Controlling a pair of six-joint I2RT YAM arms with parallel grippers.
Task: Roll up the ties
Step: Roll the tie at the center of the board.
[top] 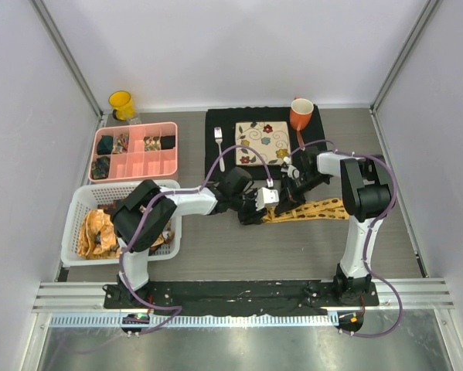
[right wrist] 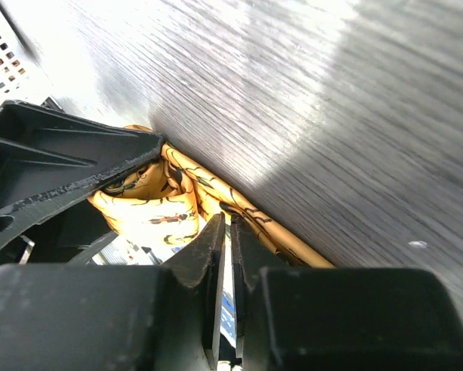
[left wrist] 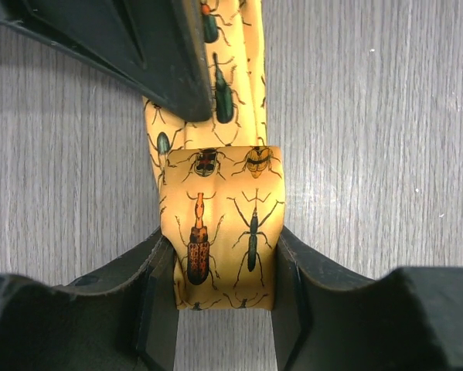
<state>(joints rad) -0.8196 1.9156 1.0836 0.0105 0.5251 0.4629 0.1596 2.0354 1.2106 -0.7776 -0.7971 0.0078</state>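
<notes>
The left pincer (left wrist: 223, 297) is clenched on the folded end of a yellow tie (left wrist: 223, 224) with beetle prints. Each finger presses one edge of the fold, and the lower rim of the fold is in view between them. How many layers the fold has cannot be seen. From there the tie runs away flat on the grey desk (left wrist: 370, 154). Part of it is covered by a black piece at the top left, which seems to be the right pincer (right wrist: 225, 232). In its own wrist view this pincer has the fingers almost together, with only a thin slit between them and the tips at the tie's edge. Whether any cloth is caught there is hidden. In the top view both pincers meet near the middle of the desk and cover the fold, so only the long tail shows, lying toward the right arm. Farther left a white basket (top: 73, 224) holds more ties (top: 96, 230), crumpled and hard to count, and behind it stands a pink tray (top: 142, 164)
</notes>
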